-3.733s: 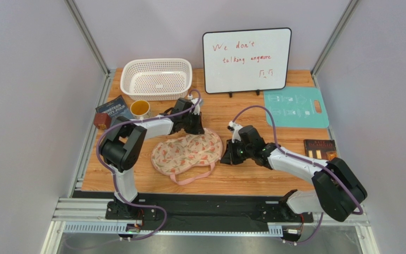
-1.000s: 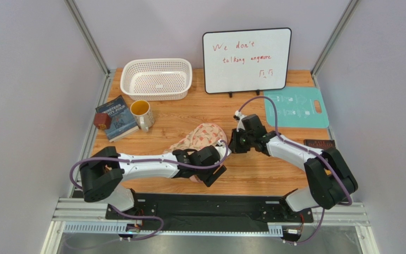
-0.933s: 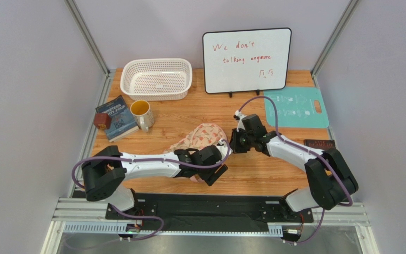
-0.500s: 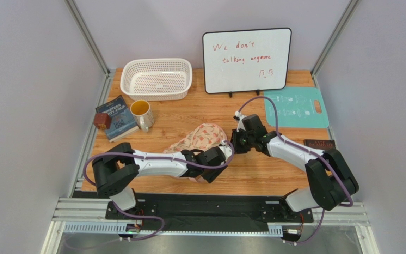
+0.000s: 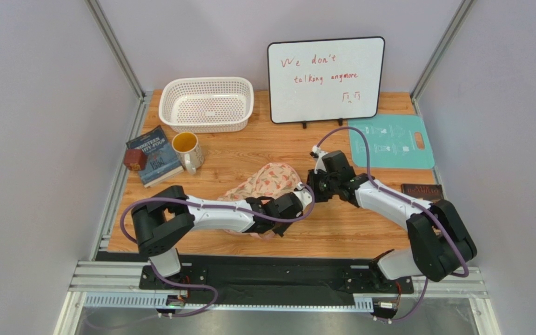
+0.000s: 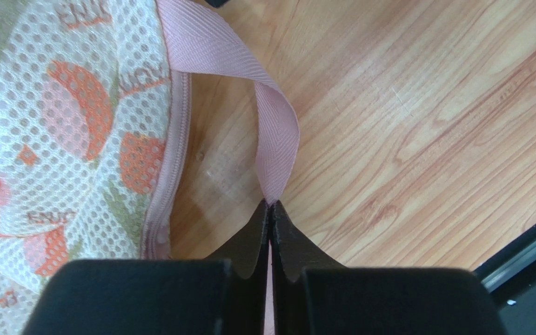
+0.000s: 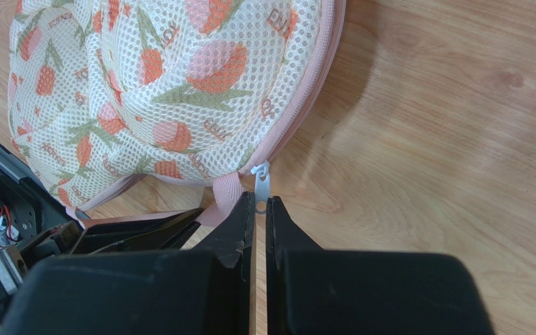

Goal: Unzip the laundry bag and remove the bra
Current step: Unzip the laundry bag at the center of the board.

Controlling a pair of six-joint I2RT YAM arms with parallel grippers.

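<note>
The laundry bag point(image 5: 267, 178) is a cream mesh pouch with red and green print and pink zipper trim, bunched up at the table's middle. It also shows in the left wrist view point(image 6: 54, 139) and the right wrist view point(image 7: 166, 91). My left gripper point(image 5: 303, 199) point(image 6: 271, 204) is shut on the pink strap loop point(image 6: 278, 139) at the bag's front right. My right gripper point(image 5: 313, 190) point(image 7: 260, 200) is shut on the white zipper pull point(image 7: 261, 180) at the bag's right edge. The zipper looks closed. The bra is hidden.
A white perforated basket point(image 5: 206, 103) and a whiteboard point(image 5: 325, 79) stand at the back. A yellow-lined mug point(image 5: 187, 150), a blue book point(image 5: 153, 155) and a small brown cube point(image 5: 135, 159) sit at left. A teal mat point(image 5: 391, 141) and a dark book point(image 5: 423, 190) lie at right.
My left arm has moved to the bag's front, holding the strap. The bag and my right gripper have shifted slightly right. Earlier the bag lay flat with my left arm behind it.
</note>
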